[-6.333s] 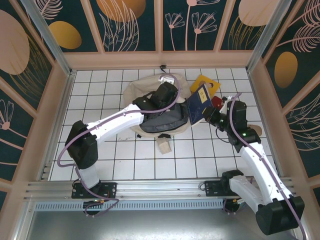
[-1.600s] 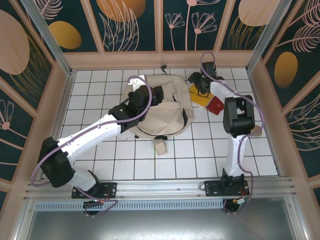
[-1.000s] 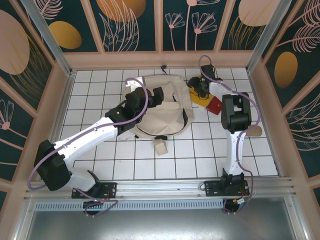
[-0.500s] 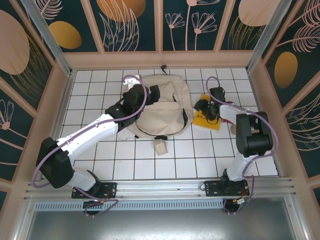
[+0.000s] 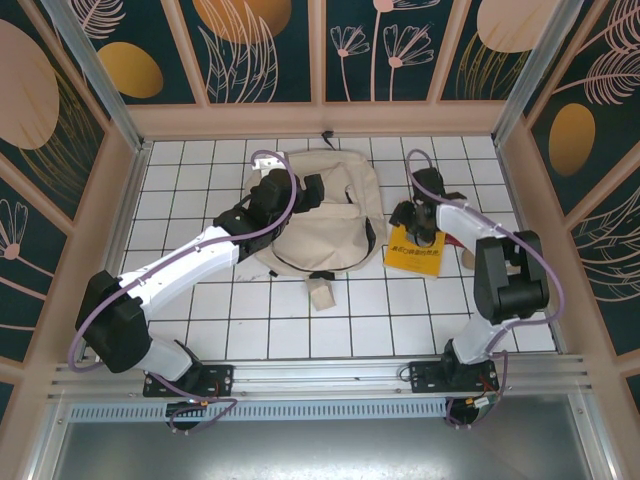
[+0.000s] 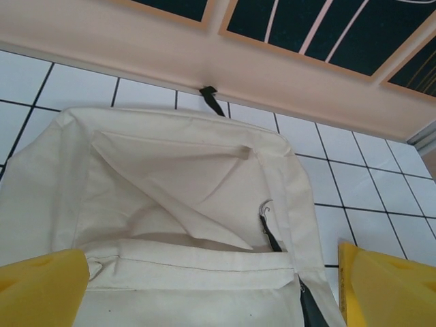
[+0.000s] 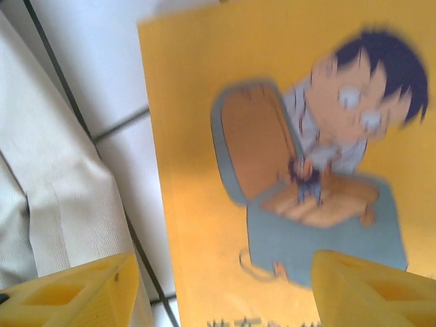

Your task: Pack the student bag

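The student bag (image 5: 330, 225), a cream fabric backpack, lies flat at the back middle of the tiled table. Its black top loop (image 6: 211, 101) points to the back wall. My left gripper (image 5: 305, 190) hovers open over the bag's upper part (image 6: 177, 177), with nothing between its yellow fingers (image 6: 41, 289). A yellow book (image 5: 415, 255) with a cartoon boy on its cover (image 7: 272, 170) lies flat just right of the bag. My right gripper (image 5: 412, 215) is right over the book's far end, partly open. The bag's edge (image 7: 41, 191) shows at the left.
A small beige block (image 5: 323, 292) sits on the tiles in front of the bag. A red object (image 5: 452, 238) peeks out at the book's right, under my right arm. A dark zipper pull (image 6: 266, 218) lies on the bag's fabric. Walls close in the table on three sides.
My right gripper has come from the back right corner toward the front, and the yellow book has slid with it to beside the bag. The left gripper has moved to the left and opened.
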You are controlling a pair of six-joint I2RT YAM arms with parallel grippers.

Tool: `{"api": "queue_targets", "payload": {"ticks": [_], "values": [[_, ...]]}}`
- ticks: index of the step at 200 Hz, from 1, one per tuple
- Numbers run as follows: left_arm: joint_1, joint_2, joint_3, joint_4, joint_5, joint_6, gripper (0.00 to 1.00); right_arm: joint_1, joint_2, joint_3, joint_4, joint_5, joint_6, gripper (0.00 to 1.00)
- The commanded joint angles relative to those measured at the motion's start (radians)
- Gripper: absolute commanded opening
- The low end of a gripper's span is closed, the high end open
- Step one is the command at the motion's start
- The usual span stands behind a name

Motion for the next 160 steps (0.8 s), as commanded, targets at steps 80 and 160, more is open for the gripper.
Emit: {"api": "queue_targets", "payload": {"ticks": [80,160], "values": [[0.006,0.021,-0.012,0.045,0.11,0.059,0.99,-0.006,0.189,0.114,-0.133,0.114,-0.023,0.71],[0.005,0.05,-0.005,0.064,0.238,0.086,0.99,0.073,0.041,-0.215,-0.136,-0.027,0.108,0.72]]}}
